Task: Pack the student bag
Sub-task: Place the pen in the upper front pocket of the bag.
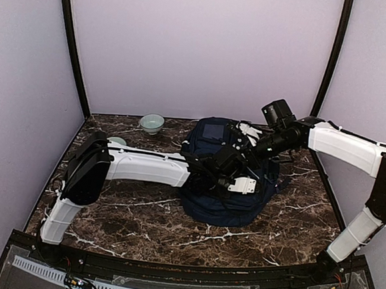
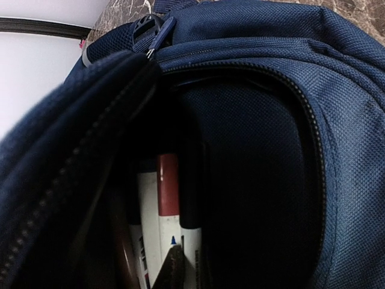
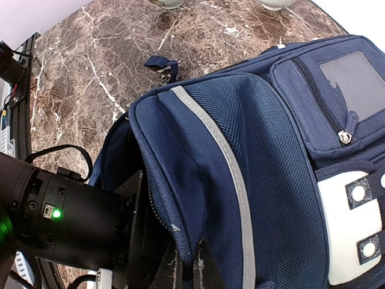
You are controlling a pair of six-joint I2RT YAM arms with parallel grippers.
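The student bag, navy with a grey-white stripe, lies mid-table with its main pocket open. My right gripper is shut on the pocket's zipper edge and holds the flap up. My left gripper is deep inside the opening, so the top view shows only its wrist. Inside stand a red-capped marker and a black-capped marker. One dark fingertip presses against the black-capped marker's left side. The other finger is lost in the dark.
A pale green bowl stands at the back left, and a second one shows partly behind my left arm. A bag strap trails on the marble table. Purple walls close in three sides.
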